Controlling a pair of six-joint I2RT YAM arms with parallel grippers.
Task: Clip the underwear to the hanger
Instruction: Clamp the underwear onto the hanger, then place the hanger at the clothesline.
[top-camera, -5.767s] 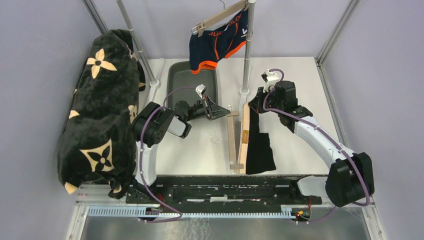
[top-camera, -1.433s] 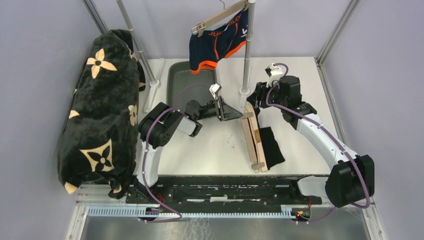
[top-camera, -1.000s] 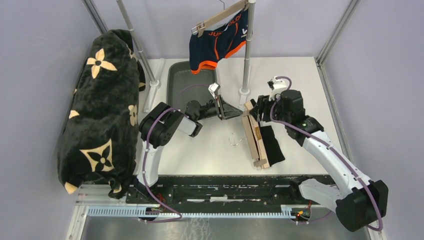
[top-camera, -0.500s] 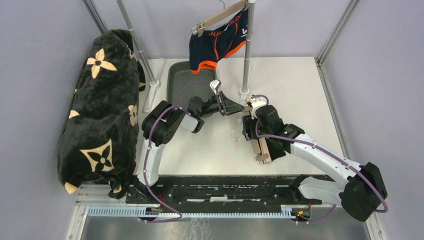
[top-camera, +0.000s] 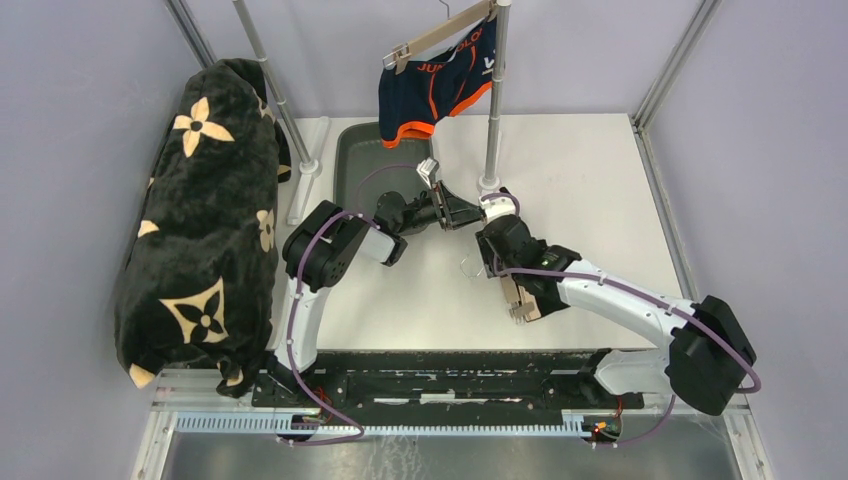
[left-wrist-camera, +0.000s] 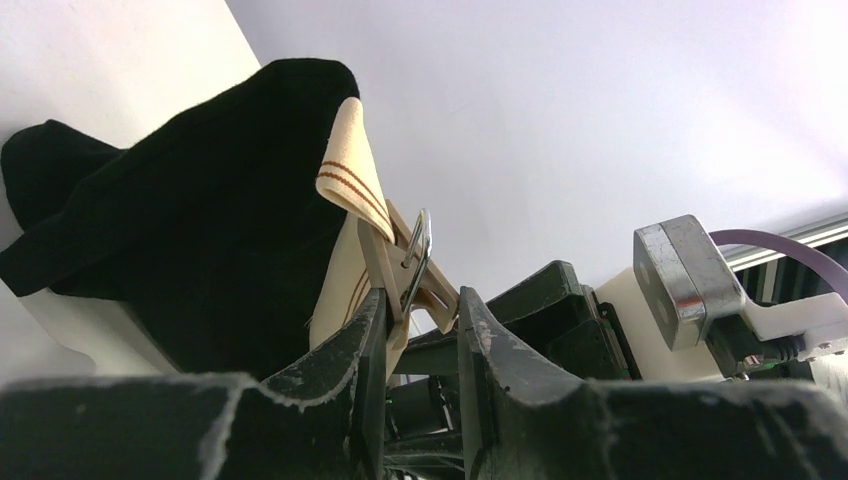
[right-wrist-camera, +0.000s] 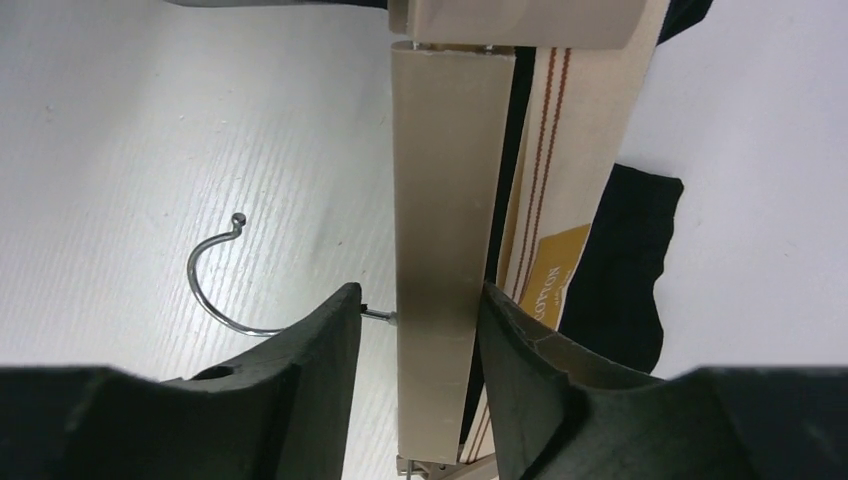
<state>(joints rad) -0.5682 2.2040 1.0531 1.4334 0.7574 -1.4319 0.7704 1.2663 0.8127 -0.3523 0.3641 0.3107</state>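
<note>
A wooden hanger (top-camera: 515, 296) is held up over the white table with black underwear (right-wrist-camera: 620, 260) beside and under it; the right arm hides most of the garment from above. My left gripper (top-camera: 466, 214) is shut on the hanger's far clip (left-wrist-camera: 410, 265), next to the beige striped waistband (left-wrist-camera: 345, 175). My right gripper (right-wrist-camera: 420, 295) stands open astride the hanger bar (right-wrist-camera: 440, 200) near its metal hook (right-wrist-camera: 205, 290). The right finger is against the bar and the left finger is a little apart from it.
A second hanger with navy and orange underwear (top-camera: 440, 75) hangs from the upright pole (top-camera: 493, 100) at the back. A dark tray (top-camera: 375, 160) sits behind the left arm. A black blanket with beige flowers (top-camera: 200, 220) drapes over the left rail.
My right arm has moved down and toward the front from the hanger's far end to its middle, and its jaws have narrowed around the bar. My left gripper has closed on the clip.
</note>
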